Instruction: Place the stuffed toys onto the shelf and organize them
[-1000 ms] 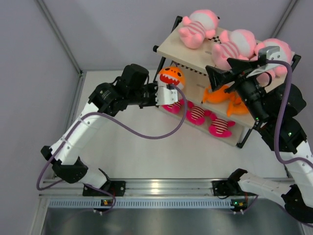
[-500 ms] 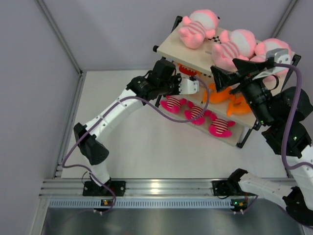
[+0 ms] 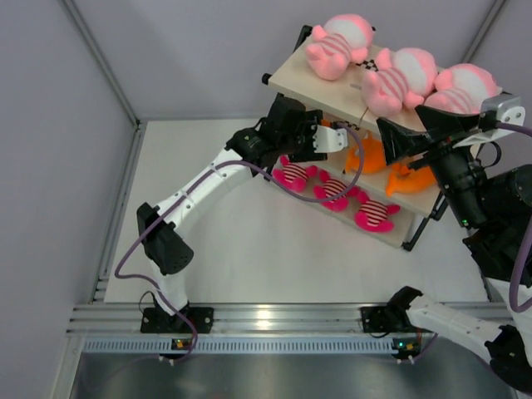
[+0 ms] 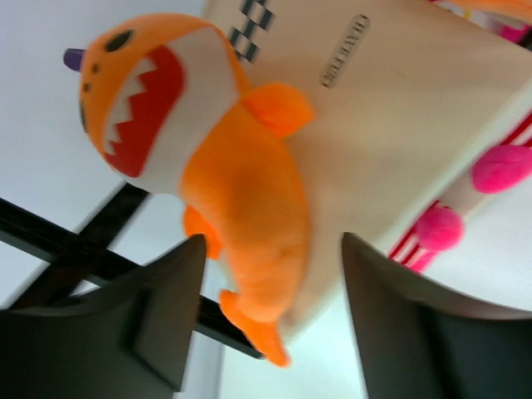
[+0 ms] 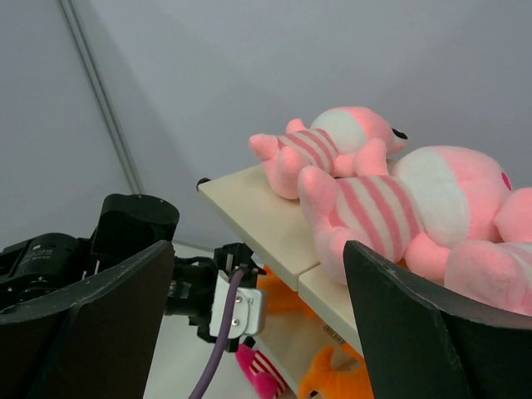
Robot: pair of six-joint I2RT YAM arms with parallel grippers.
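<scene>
One orange fish [image 4: 245,199] is lying against the mid board [image 4: 399,108] of the shelf [image 3: 307,79], between the L gripper [image 4: 273,249] fingers. These are standing spread, one clear of the plush, so apparently not pinching. R gripper [image 5: 258,249] is hovering spread and empty beside the pink animals [image 3: 391,79] on top.

Step, prob.: seating the fish. Next: L arm needs backing straight out w/o dragging it.

Pale grey walls [image 3: 191,50] meet a white tabletop [image 3: 249,249] — evenly lit.
</scene>
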